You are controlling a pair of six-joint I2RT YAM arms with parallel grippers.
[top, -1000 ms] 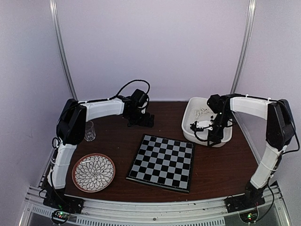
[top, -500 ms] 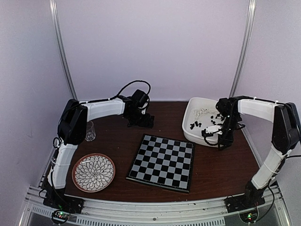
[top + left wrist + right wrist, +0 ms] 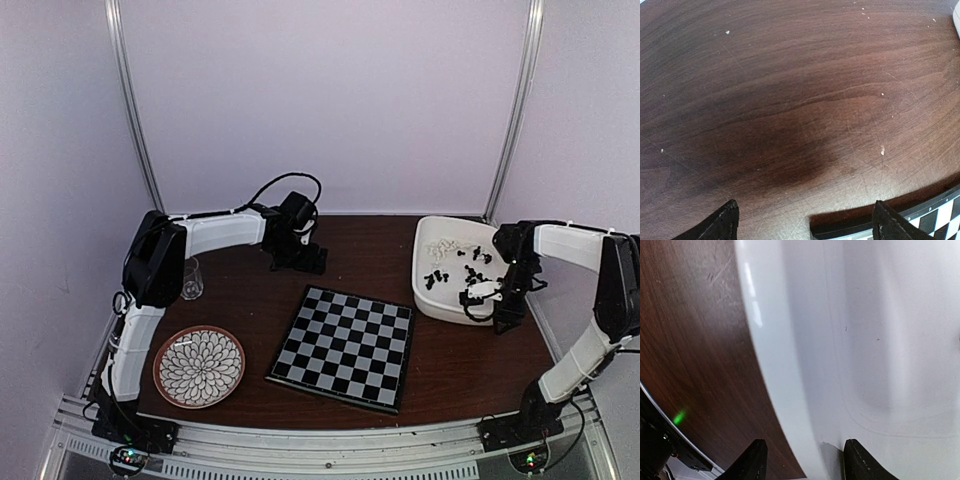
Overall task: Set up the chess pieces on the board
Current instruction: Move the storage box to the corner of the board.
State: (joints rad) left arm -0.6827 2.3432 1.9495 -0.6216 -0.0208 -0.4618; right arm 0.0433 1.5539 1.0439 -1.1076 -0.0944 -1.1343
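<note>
1. The chess pieces point(image 3: 462, 275), black and white mixed, lie in the white tub point(image 3: 428, 303) at the right of the table point(image 3: 250, 300). None is seen on the chessboard point(image 3: 345, 345), which lies apart from the tub, nearer the middle.
2. The right gripper point(image 3: 805, 447) is set astride the tub's wall, one finger outside over the wood and one inside. The jaws are partly parted, and whether the wall is pinched cannot be told.
3. The left gripper point(image 3: 805, 210) is held spread wide, with nothing gripped, low over bare wood near the board's far left corner.
4. The step in hand is judged to be the handling of the tub. It is best slid flat, never tipped, so that no piece is spilled, and kept within reach of the board.
5. A single piece should then be taken upright, clear of its neighbours.
6. The kinds and number of pieces cannot be made out.
7. No piece is shown in the right wrist view, and only a corner of the board is caught in the left one. From above, the right fingertips are hidden by the wrist.
</note>
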